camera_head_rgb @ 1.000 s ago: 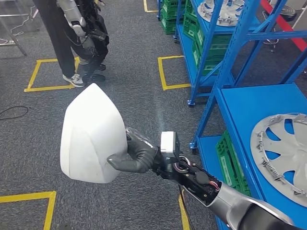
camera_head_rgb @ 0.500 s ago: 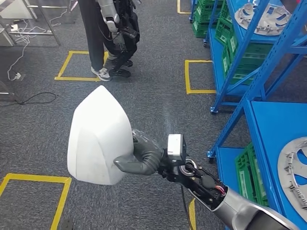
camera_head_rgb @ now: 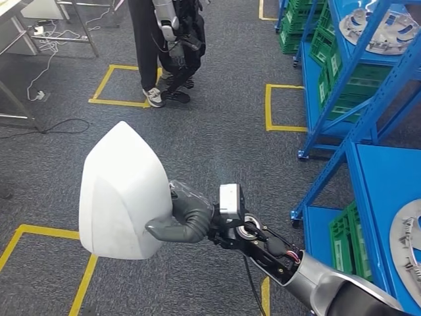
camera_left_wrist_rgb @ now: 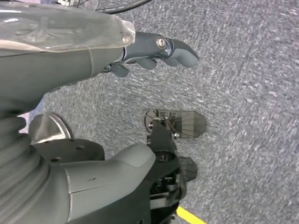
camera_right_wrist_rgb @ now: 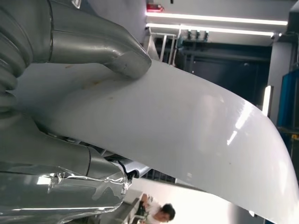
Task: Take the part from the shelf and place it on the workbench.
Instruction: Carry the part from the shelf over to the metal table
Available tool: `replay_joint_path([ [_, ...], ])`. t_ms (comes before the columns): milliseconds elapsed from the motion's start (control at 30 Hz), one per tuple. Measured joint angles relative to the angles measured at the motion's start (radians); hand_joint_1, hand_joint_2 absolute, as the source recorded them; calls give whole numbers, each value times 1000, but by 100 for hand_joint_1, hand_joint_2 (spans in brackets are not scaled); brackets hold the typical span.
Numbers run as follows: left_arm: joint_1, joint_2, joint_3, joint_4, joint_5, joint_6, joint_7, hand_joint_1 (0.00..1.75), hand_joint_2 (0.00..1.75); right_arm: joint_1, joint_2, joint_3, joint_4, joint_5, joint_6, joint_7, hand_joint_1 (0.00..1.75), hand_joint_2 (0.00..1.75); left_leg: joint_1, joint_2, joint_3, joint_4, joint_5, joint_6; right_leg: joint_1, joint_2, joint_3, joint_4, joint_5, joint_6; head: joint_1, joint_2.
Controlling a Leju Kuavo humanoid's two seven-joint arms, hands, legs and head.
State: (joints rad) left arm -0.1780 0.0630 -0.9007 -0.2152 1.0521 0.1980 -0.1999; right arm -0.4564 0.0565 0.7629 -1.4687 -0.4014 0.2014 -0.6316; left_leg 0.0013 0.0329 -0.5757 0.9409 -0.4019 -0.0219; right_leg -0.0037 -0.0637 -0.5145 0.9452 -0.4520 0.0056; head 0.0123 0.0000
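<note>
One part (camera_head_rgb: 122,191), white and shell-shaped, was held at its edge by the right hand (camera_head_rgb: 185,214) in the head view, carried out to the robot's front-left over the carpet, well apart from the blue shelf (camera_head_rgb: 382,164) on the right. A workbench could be seen at the far left. At the left wrist, the left hand (camera_left_wrist_rgb: 105,70) hung over the floor, holding nothing, fingers loosely extended. At the right wrist, the part (camera_right_wrist_rgb: 197,135) was pinched between thumb (camera_right_wrist_rgb: 105,46) and fingers beneath.

The part (camera_head_rgb: 122,191) sat left of the right hand (camera_head_rgb: 186,214), whose fingers (camera_head_rgb: 164,230) lay against its near edge. A person (camera_head_rgb: 154,49) stood beyond the fingers; the shelves (camera_head_rgb: 347,72) stood to their right.
</note>
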Motion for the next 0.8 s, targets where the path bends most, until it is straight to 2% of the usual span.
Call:
replay_joint_path([
  [33,1,0,0,0,1,0,0,0,175,0,1,1,0,0,1,0,175,175,1,-9,0,-1,1,8,-1,-4,1,0,-2,6,3,0],
  [100,3,1,0,0,1,0,0,0,175,-1,3,2,0,0,1,-1,175,175,4,-21,2,-3,3,21,-5,12,-11,30,-26,17,8,0],
  [133,3,1,0,0,1,0,0,0,175,-2,4,2,0,0,2,-1,175,175,7,-27,4,-5,4,27,-7,27,-31,77,-54,21,12,0],
  [200,2,1,0,0,2,0,0,0,175,-2,4,2,0,0,2,-1,175,175,6,-39,4,-5,4,34,-7,53,-95,220,-123,24,24,0],
  [233,2,1,0,0,2,0,0,0,175,-1,4,3,1,0,2,-1,175,175,6,-48,4,-5,4,34,-7,57,-127,288,-147,25,29,0],
  [267,3,1,0,0,2,0,0,0,175,0,4,3,2,0,2,-1,175,175,5,-57,4,-5,4,35,-7,59,-146,324,-153,24,32,0],
  [300,3,1,0,0,2,0,0,0,175,1,4,3,2,0,2,-1,175,175,4,-67,5,-4,4,35,-6,60,-146,319,-137,22,36,0],
  [333,4,1,0,0,2,0,0,0,175,2,4,4,3,0,1,-1,175,175,4,-79,7,-4,3,34,-7,63,-128,275,-103,19,39,0],
  [400,3,1,0,0,2,0,0,0,175,1,4,4,3,0,1,-1,175,175,3,-99,10,-3,2,31,-7,90,-59,121,-25,11,47,0],
  [433,3,0,0,0,2,0,0,0,175,0,4,4,3,0,1,-1,175,175,3,-109,8,-1,3,28,-8,105,-32,59,-5,9,48,0],
  [467,2,0,0,0,2,0,0,0,175,0,4,4,3,0,2,-1,175,175,3,-116,3,1,4,23,-7,118,-16,24,3,7,47,0],
  [500,3,-1,0,0,2,0,0,0,175,0,4,5,3,0,2,-1,175,175,4,-124,-2,1,7,18,-6,121,-10,14,-1,6,46,0],
  [567,7,0,0,0,2,1,0,0,175,0,5,6,3,0,2,-1,175,175,6,-133,-9,1,11,6,-9,106,-4,7,3,-1,45,0],
  [633,8,1,0,0,2,2,0,0,175,-3,6,8,3,0,2,-2,175,175,5,-100,-29,42,-16,-6,-13,86,0,-3,9,-11,34,0],
  [700,4,0,0,0,2,2,0,0,175,-4,7,9,4,0,2,-2,175,175,7,-55,-91,166,-79,-16,-11,61,0,-6,11,-17,19,0],
  [733,3,0,0,0,2,2,0,0,175,-4,7,10,4,0,2,-2,175,175,8,-47,-128,238,-107,-21,-10,48,-1,-6,11,-18,13,0],
  [767,4,-1,0,0,2,2,0,0,175,-4,7,10,5,0,2,-1,175,175,10,-44,-155,290,-121,-24,-9,35,-1,-6,10,-19,9,0],
  [800,5,-1,0,0,2,2,0,0,175,-3,7,11,6,0,2,-1,175,175,11,-42,-163,304,-116,-27,-9,23,-2,-6,9,-19,6,0],
])
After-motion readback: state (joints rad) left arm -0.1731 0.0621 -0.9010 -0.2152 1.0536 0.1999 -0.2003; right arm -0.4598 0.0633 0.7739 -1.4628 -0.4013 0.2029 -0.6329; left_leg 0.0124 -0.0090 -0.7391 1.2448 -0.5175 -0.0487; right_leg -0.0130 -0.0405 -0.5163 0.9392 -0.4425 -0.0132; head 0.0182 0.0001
